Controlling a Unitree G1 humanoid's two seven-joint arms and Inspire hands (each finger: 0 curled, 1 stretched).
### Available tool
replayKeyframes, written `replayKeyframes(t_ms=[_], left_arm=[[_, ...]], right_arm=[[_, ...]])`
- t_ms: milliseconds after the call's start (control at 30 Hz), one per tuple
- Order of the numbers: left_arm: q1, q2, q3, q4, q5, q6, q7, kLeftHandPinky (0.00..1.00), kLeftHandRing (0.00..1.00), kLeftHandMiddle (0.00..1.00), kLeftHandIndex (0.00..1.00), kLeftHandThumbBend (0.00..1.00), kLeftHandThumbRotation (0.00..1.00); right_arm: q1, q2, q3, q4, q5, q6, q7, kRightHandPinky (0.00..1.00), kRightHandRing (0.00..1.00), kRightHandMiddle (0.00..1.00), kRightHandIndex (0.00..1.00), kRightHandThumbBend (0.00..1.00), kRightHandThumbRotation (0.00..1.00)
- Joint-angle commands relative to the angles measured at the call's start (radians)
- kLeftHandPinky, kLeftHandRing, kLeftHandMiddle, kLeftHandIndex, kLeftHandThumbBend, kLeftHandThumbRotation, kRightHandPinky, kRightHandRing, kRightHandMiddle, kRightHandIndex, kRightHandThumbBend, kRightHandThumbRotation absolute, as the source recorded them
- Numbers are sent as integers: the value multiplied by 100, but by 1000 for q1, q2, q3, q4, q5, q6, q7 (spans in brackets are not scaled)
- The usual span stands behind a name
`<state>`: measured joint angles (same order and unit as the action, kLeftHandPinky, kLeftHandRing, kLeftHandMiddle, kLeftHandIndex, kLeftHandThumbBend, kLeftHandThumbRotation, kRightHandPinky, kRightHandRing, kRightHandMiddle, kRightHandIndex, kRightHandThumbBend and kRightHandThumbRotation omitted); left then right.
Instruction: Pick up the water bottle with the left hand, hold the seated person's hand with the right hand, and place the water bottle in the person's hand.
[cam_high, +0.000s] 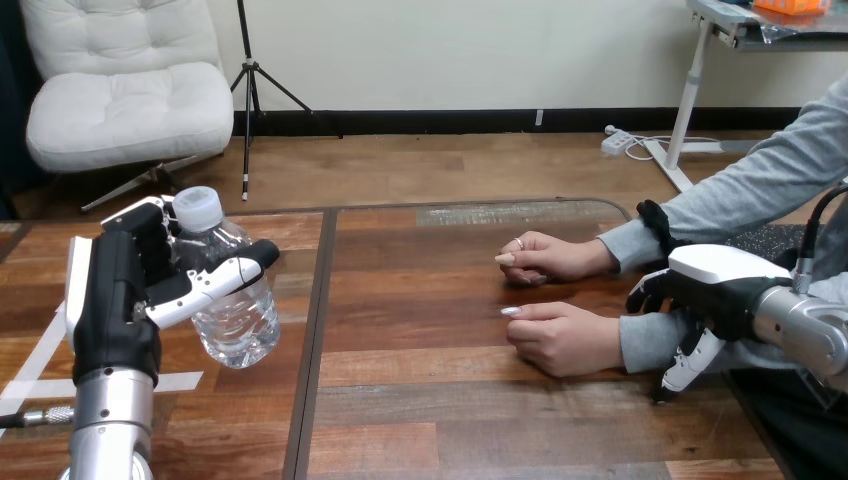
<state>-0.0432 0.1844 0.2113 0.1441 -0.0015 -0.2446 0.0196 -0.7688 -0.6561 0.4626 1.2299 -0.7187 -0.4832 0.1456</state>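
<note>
My left hand (118, 300) stands upright on its silver forearm, clamped on the water bottle (240, 325).
Its fingers and thumb wrap the bottle over the left part of the table (450, 400). The bottle's long axis is almost vertical, with the cap up and leaning slightly to the left. My right hand (715, 285) lies back-up over the grey-sleeved wrist of the person's nearer hand (560, 338); whether it grips, I cannot tell. The person's farther hand (550, 258) rests just beyond.
</note>
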Motion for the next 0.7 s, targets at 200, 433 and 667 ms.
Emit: replayKeyframes(t_ms=[200,433,667], left_arm=[[-48,13,2,-62,-2,-31,2,28,33,39,39,71,0],[-49,12,2,-54,-1,-35,2,28,34,39,39,71,0],[-47,9,3,-49,-12,-41,-5,28,34,39,39,70,0]], right_arm=[[-73,35,18,5,-5,-12,-47,60,73,77,77,98,19],[-71,42,27,7,-14,-9,-64,62,74,76,75,96,19],[-70,46,36,7,-23,-4,-80,63,73,74,74,92,20]])
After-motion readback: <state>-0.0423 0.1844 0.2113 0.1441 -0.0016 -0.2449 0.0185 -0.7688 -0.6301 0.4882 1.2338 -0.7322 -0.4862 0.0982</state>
